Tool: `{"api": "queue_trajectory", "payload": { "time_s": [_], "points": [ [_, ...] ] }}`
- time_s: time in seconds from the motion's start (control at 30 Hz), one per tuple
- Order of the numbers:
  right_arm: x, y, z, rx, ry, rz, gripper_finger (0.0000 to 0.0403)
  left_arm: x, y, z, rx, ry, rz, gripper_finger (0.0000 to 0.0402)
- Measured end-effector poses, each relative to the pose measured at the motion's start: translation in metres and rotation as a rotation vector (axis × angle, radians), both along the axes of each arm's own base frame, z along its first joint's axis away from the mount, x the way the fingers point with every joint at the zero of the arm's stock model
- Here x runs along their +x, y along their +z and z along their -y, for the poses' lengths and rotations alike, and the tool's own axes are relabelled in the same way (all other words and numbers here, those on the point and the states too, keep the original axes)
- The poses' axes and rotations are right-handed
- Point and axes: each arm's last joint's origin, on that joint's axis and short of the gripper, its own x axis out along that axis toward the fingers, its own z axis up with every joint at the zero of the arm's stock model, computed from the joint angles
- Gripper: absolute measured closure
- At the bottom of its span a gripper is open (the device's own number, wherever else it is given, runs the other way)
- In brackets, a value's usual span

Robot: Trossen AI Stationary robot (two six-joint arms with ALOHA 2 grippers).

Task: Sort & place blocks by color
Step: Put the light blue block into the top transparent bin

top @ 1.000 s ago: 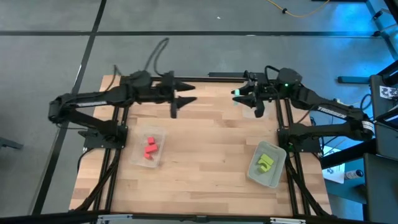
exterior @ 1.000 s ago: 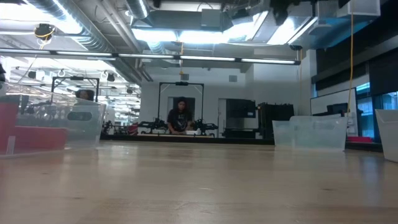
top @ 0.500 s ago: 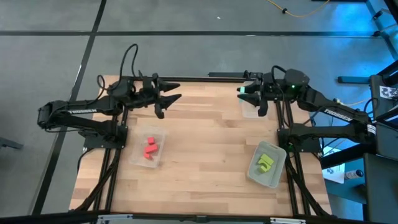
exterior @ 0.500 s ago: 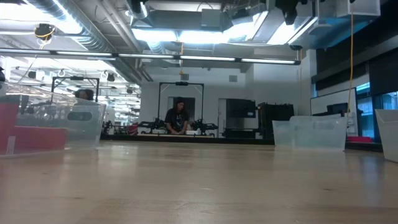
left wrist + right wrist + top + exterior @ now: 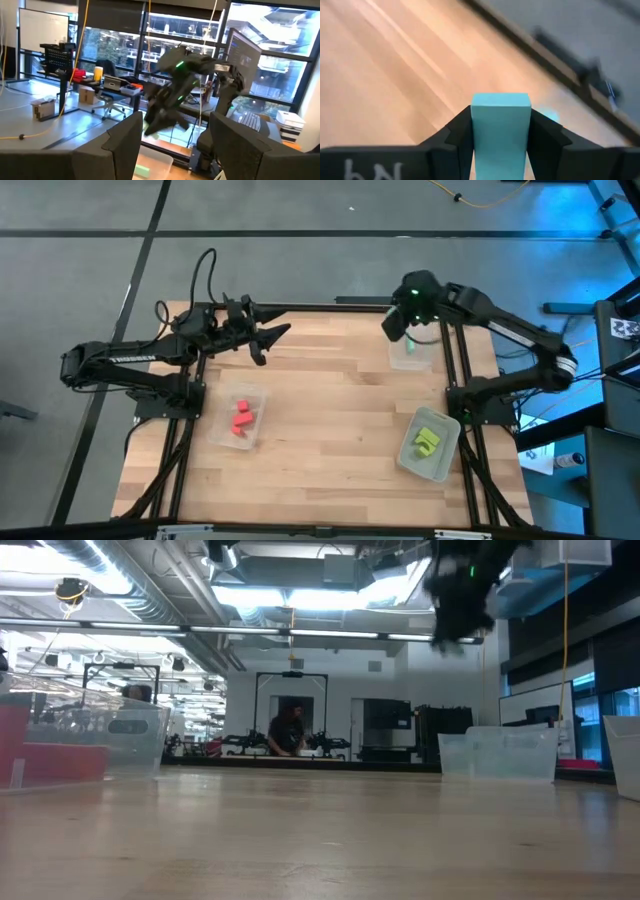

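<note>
1. Right end effector (image 5: 500,145) clamps a teal block (image 5: 500,132), raised above the bench's (image 5: 330,410) far right corner.
2. Left end effector (image 5: 272,337) spread wide, empty, above far left edge.
3. Red blocks (image 5: 241,418) and yellow-green blocks (image 5: 427,440) lie in separate trays.

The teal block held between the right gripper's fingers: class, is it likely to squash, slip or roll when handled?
The teal block probably stays stiff: its edges look straight between the right gripper fingers. It seems unlikely to roll, having flat faces and square corners. It may be slippery, since its surface looks smooth.
</note>
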Motion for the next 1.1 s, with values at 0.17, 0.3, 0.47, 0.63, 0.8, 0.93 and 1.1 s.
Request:
{"api": "queue_trajectory", "payload": {
  "time_s": [0.17,0.3,0.47,0.63,0.8,0.93,1.1],
  "points": [
    [-0.011,-0.060,0.025,0.177,-0.112,-0.249,0.0264,0.000,0.000,0.000,0.004,-0.008,-0.004,0.0181],
    [-0.031,-0.098,0.032,0.271,-0.204,-0.288,0.0264,0.000,0.000,0.000,0.005,-0.009,-0.004,0.0181],
    [-0.043,-0.128,0.038,0.349,-0.306,-0.199,0.0264,0.000,0.000,0.000,0.005,-0.006,-0.003,0.0181],
    [-0.048,-0.148,0.036,0.436,-0.421,-0.141,0.0264,0.000,0.000,-0.001,-0.003,0.023,0.000,0.0181],
    [-0.049,-0.155,0.034,0.449,-0.450,-0.124,0.0264,0.000,0.000,-0.001,-0.004,0.029,0.003,0.0181],
    [-0.049,-0.160,0.034,0.429,-0.474,-0.105,0.0264,0.000,0.000,-0.001,-0.006,0.036,0.003,0.0181],
    [-0.048,-0.170,0.036,0.426,-0.531,-0.056,0.0264,0.000,0.000,-0.001,-0.007,0.040,0.003,0.0181]
  ]
}}
